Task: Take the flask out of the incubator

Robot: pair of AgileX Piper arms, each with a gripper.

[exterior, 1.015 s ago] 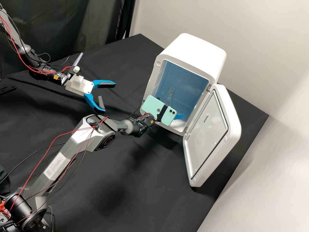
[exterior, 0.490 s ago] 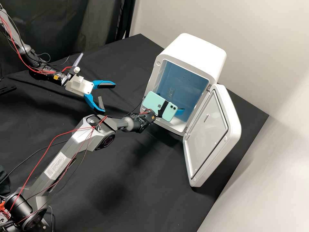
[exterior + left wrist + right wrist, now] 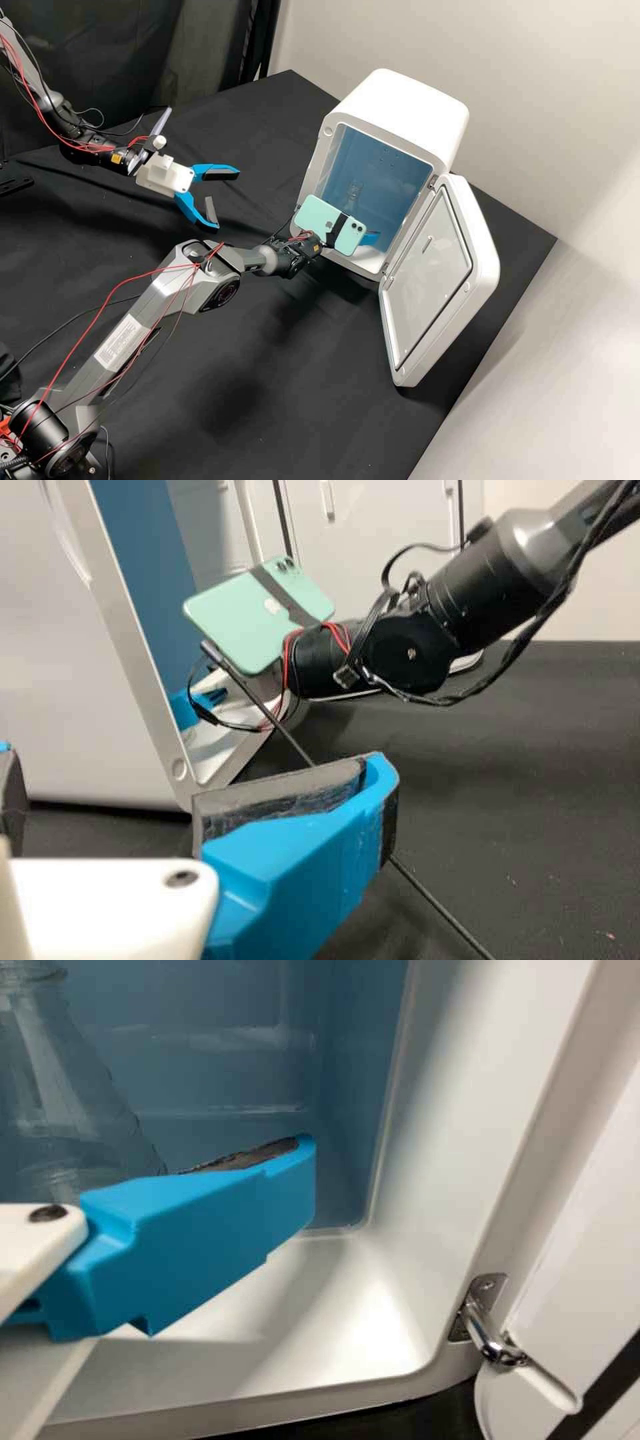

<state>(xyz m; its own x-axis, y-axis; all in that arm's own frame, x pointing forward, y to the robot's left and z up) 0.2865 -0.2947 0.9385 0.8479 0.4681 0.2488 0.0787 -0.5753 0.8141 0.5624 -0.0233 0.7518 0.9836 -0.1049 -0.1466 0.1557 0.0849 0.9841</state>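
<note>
The white incubator point(image 3: 400, 113) stands at the bench's far right, its door point(image 3: 440, 280) swung open and its inside blue. A clear glass flask point(image 3: 60, 1090) stands upright inside, faint in the high view point(image 3: 353, 192). My right gripper point(image 3: 368, 235) is inside the incubator's mouth, low on the floor. It is open, and one blue finger point(image 3: 200, 1220) lies right beside the flask's wide base; I cannot tell if they touch. My left gripper point(image 3: 223, 199) hangs open and empty over the bench, left of the incubator, its finger point(image 3: 300, 830) pointing at it.
A mint-green phone point(image 3: 330, 225) is strapped to the right wrist just outside the opening. The door hinge point(image 3: 485, 1325) sits close to the right gripper. The bench's right edge point(image 3: 493, 320) lies just past the open door.
The right wrist rose a little at the incubator's mouth, then settled back almost to where it was. The left arm has kept still.
</note>
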